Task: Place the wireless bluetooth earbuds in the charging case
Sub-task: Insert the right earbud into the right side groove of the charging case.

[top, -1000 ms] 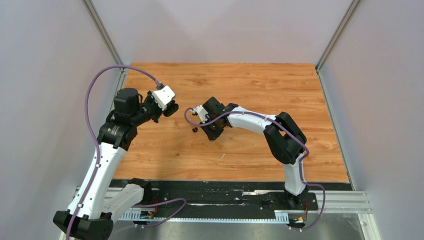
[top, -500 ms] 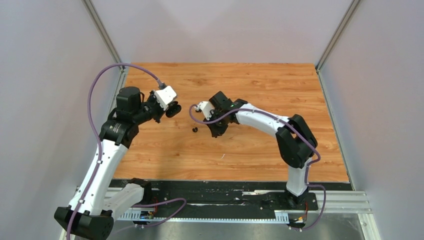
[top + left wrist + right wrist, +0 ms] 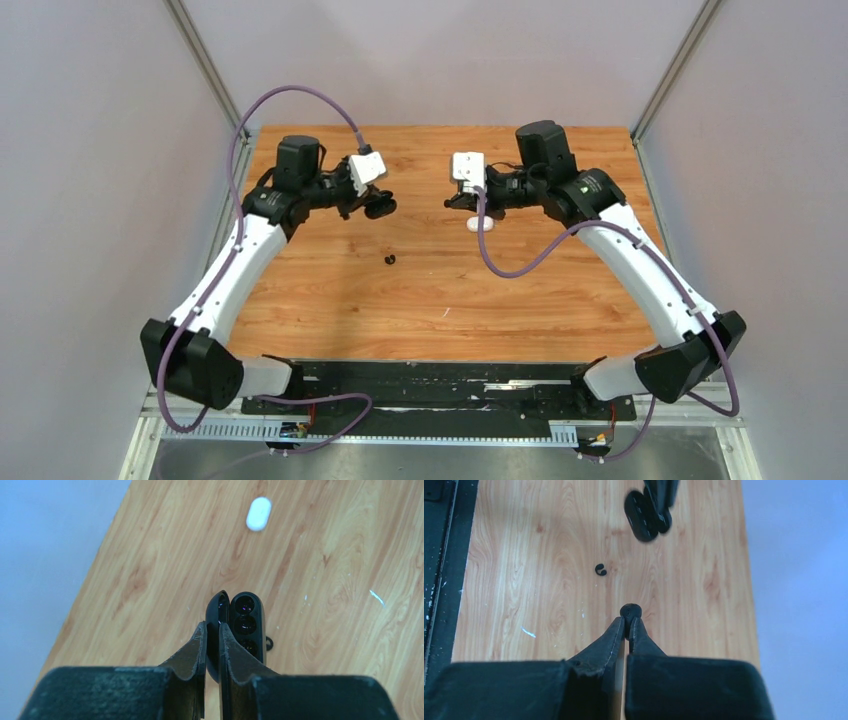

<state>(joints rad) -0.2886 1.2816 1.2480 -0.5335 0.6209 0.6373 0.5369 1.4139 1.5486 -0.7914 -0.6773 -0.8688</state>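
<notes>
My left gripper [image 3: 379,207] is shut on the lid of an open black charging case [image 3: 247,622] and holds it above the table; its round wells face the left wrist camera. My right gripper [image 3: 453,200] is shut on a tiny black earbud [image 3: 630,611], held in the air facing the case [image 3: 643,522]. A second black earbud [image 3: 390,260] lies on the wood between and in front of the grippers; it also shows in the right wrist view [image 3: 600,569]. No white earbuds are in view.
A closed white pill-shaped case [image 3: 473,224] lies on the table [image 3: 560,300] under my right gripper, and shows in the left wrist view [image 3: 258,513]. Grey walls stand on the left, right and far sides. A black rail runs along the near edge.
My right arm has swung outward and toward the far side. My right gripper has risen from beside the loose earbud, now holding a black earbud. The white case is uncovered.
</notes>
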